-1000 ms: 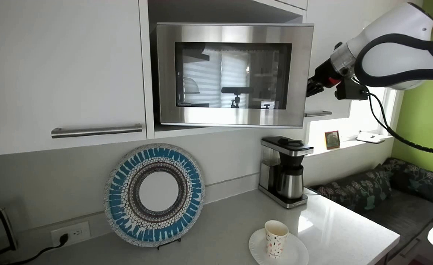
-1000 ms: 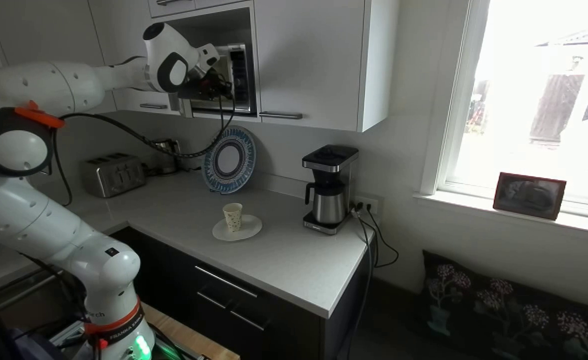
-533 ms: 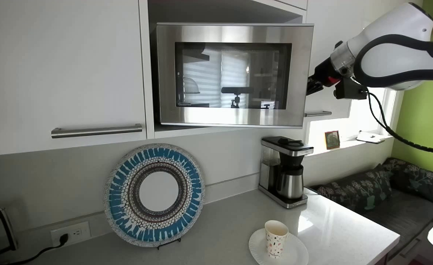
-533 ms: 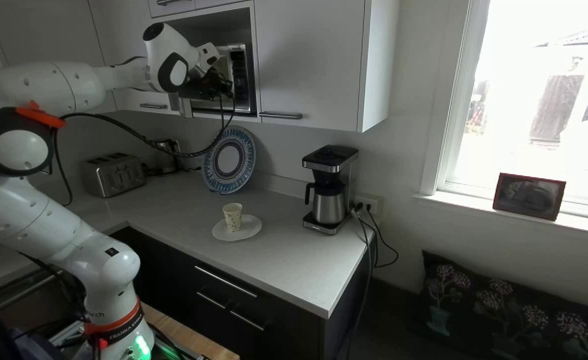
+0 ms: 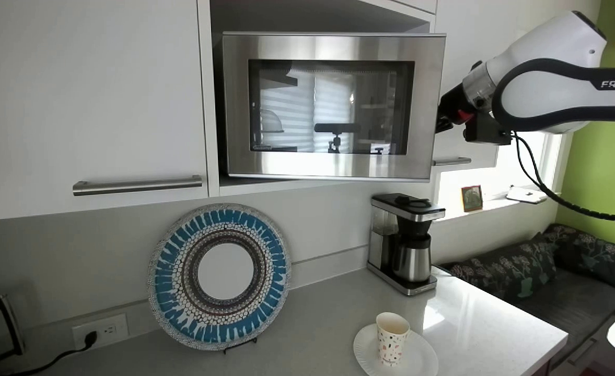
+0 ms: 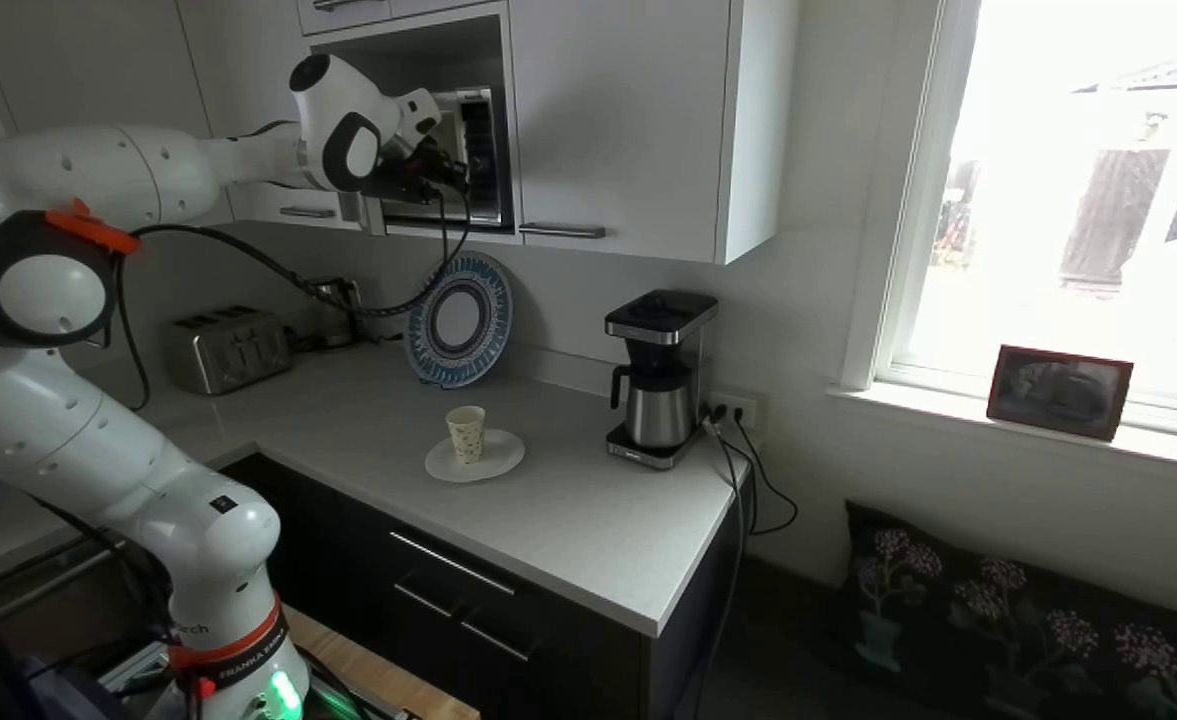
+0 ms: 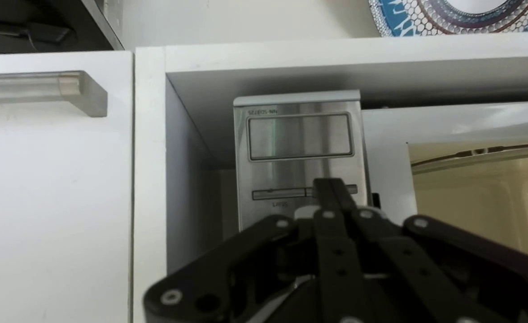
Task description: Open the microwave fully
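Observation:
The stainless-steel microwave sits in a cabinet niche, its dark-glass door swung part of the way outward in an exterior view. Turned upside down in the wrist view, the microwave's button panel stands beside the pale front frame and the exposed yellowish cavity. My gripper has its fingertips together in front of the panel's lower buttons, with nothing between them. In an exterior view the gripper is at the door's free edge, its tips partly hidden behind it. Contact with the door cannot be made out.
Cabinet walls frame the microwave closely. A handled cabinet door is beside the niche. On the counter below are a coffee maker, a decorated round plate and a paper cup on a white plate.
Over the last half second the arm has shifted left and slightly down in an exterior view, bringing the gripper further behind the door edge. The door has not visibly moved.

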